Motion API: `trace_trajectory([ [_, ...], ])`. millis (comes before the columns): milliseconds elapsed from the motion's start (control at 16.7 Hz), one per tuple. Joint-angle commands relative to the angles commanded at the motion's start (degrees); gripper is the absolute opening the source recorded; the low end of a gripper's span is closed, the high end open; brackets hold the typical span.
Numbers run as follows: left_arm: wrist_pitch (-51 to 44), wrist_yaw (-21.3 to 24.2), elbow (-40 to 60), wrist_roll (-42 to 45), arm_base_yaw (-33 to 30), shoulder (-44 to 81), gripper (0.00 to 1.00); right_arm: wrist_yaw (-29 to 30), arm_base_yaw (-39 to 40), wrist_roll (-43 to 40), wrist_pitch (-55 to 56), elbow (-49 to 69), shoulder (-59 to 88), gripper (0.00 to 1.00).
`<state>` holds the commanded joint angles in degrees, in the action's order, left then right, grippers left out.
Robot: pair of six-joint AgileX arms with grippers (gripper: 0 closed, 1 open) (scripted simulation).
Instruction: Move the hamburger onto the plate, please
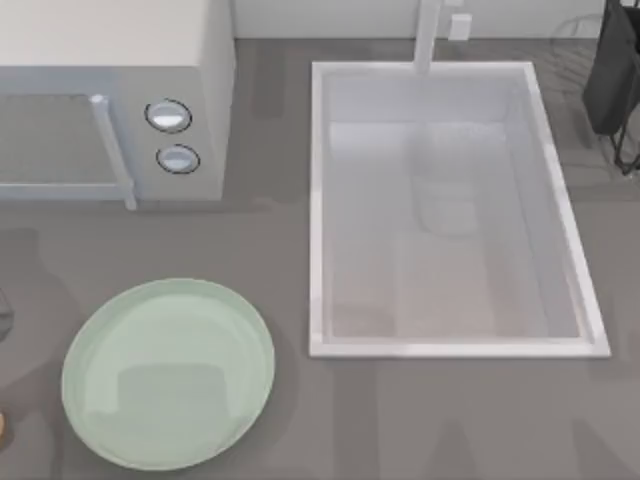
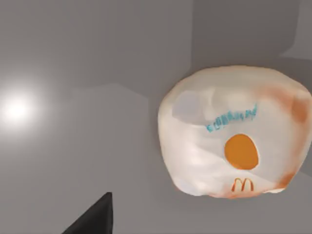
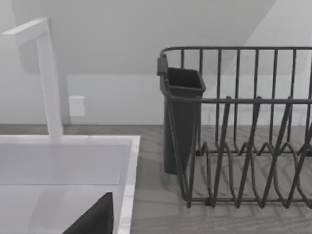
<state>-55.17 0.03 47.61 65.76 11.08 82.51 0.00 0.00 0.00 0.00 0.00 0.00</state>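
Left wrist view: the hamburger (image 2: 233,131), a soft, rounded lump in pale printed wrapping, lies on the matte grey bench (image 2: 73,58). In the top view a tan sliver of it (image 1: 2,428) shows at nine o'clock of the glossy mint plate (image 1: 168,372), just beside it. Whether either arm's jaws are released or clenched, I cannot tell. The soft, rounded wrapper could slip from an off-centre pinch.

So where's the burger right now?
The hamburger sits on the grey counter in the left wrist view; in the top view a sliver of it peeks in at the left edge, beside the plate.
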Motion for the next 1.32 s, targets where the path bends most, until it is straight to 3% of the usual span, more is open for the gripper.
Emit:
trace_trajectory([
  [240, 2.4, 0.0, -1.4, -0.1, -0.2, 1.1, 1.00, 0.0, 0.0, 0.0, 0.0, 0.0, 0.0, 1.00],
  [660, 19.9, 0.0, -9.7, 0.3, 0.1, 9.9, 1.00, 0.0, 0.0, 0.0, 0.0, 0.0, 0.0, 1.00],
  [1020, 22.0, 0.0, -10.8, 0.3, 0.2, 11.2, 1.00, 0.0, 0.0, 0.0, 0.0, 0.0, 0.0, 1.00],
  [1320, 22.0, 0.0, -10.8, 0.3, 0.2, 11.2, 0.62, 0.0, 0.0, 0.0, 0.0, 0.0, 0.0, 1.00],
])
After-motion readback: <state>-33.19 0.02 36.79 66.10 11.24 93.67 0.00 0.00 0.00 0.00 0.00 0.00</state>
